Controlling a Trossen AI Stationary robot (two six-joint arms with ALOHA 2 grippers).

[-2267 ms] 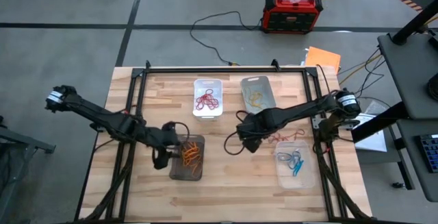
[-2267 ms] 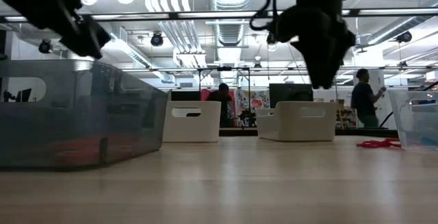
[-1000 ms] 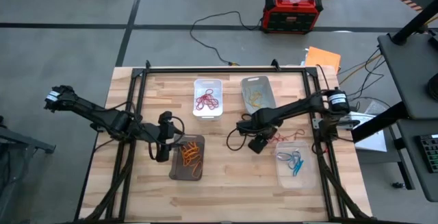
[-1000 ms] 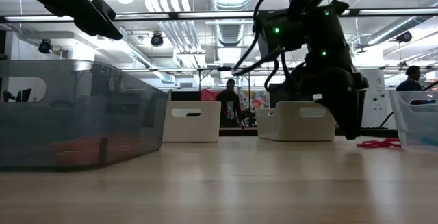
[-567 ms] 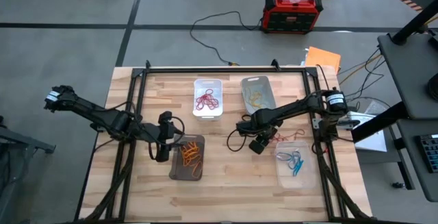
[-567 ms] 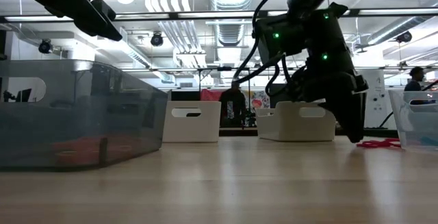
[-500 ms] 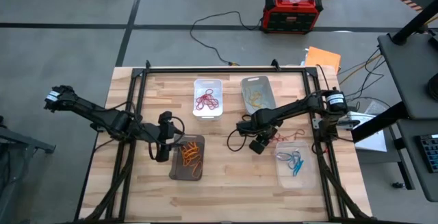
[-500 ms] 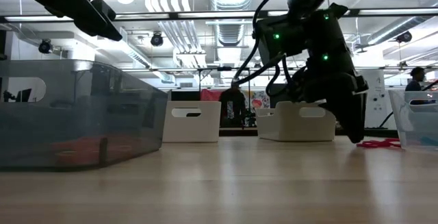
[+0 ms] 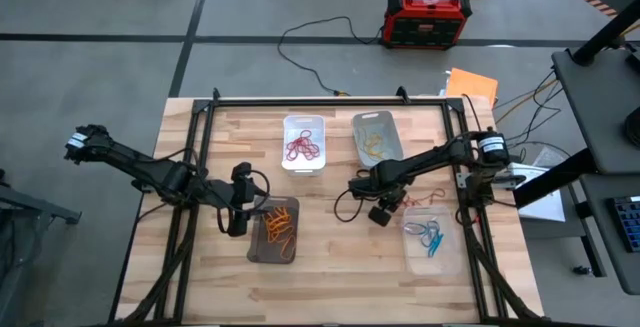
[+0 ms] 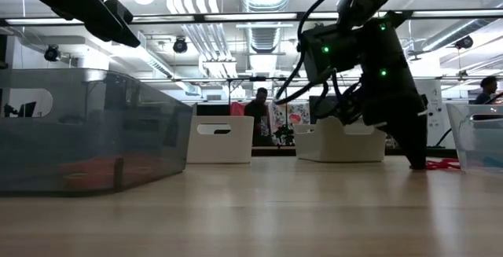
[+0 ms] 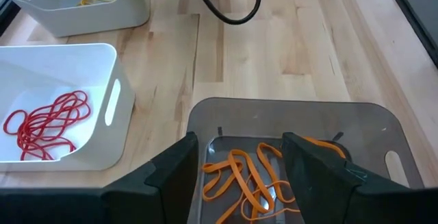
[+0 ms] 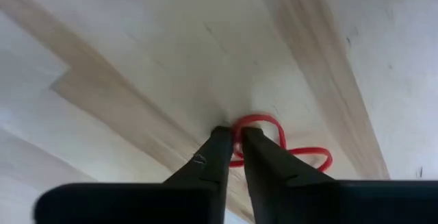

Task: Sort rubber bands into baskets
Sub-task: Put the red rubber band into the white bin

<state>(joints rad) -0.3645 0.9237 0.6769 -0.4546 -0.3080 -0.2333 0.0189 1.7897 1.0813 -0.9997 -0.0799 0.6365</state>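
Observation:
My right gripper [image 12: 234, 133] stands tip-down on the wood beside the clear basket [image 9: 432, 239], shut on a loose red rubber band [image 12: 274, 138]; in the low view its tip [image 10: 416, 163] meets the tabletop next to the red bands [image 10: 442, 163]. My left gripper [image 11: 239, 172] hangs open over the far-left end of the dark basket [image 9: 275, 230], above orange bands [image 11: 250, 183], touching nothing. Red bands lie in the white basket [image 9: 303, 143], yellowish ones in the grey basket [image 9: 375, 137], blue ones in the clear basket. My right gripper pinches one strand of the red band's loop [image 12: 237, 129] between its two fingertips. The fingers [image 12: 219, 152] slant down from above onto the table. The band lies flat on the wood, its other loop [image 12: 311, 157] spread out beyond the fingers.
Black frame rails [image 9: 200, 157] run along the table's left and right sides. A red-black box [image 9: 428, 17] and cables lie on the floor beyond the far edge. Bare wood lies between the dark and clear baskets.
My right gripper has gone down and a little toward the table's right edge, until its tip stands on the wood at the loose red bands.

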